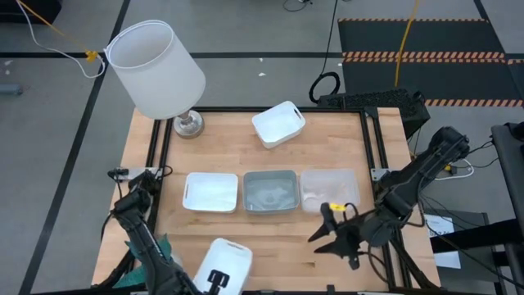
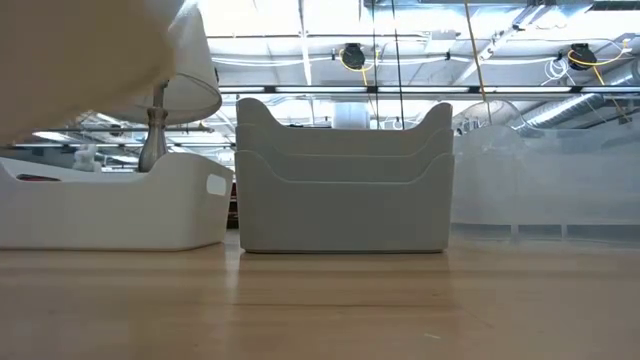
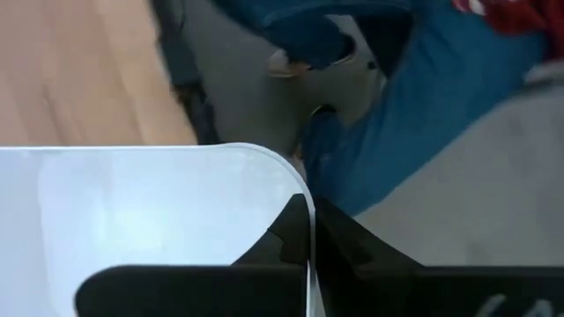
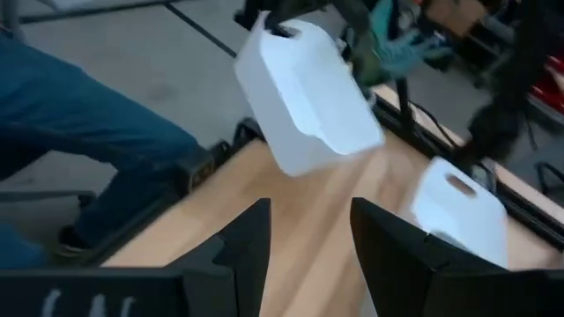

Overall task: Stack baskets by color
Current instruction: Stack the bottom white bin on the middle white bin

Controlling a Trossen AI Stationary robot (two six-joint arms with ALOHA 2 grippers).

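Across the table's middle stand a white basket, a grey-blue basket and a clear basket, each on its bottom. A second white basket stands at the far side. My left gripper is shut on a third white basket at the near edge, also seen aloft in the right wrist view. My right gripper hovers open near the clear basket's near side, with nothing between its fingers. My left gripper holds the white basket by a short end wall, close to a rounded corner. One finger is inside the basket and one outside. The fingers slant down from the table's left side. The basket is lifted clear and hangs tilted below them.
A lamp with a large white shade stands at the far left corner. A person's legs in blue jeans are beside the table's near edge. Bare wood lies between the row of baskets and the near edge.
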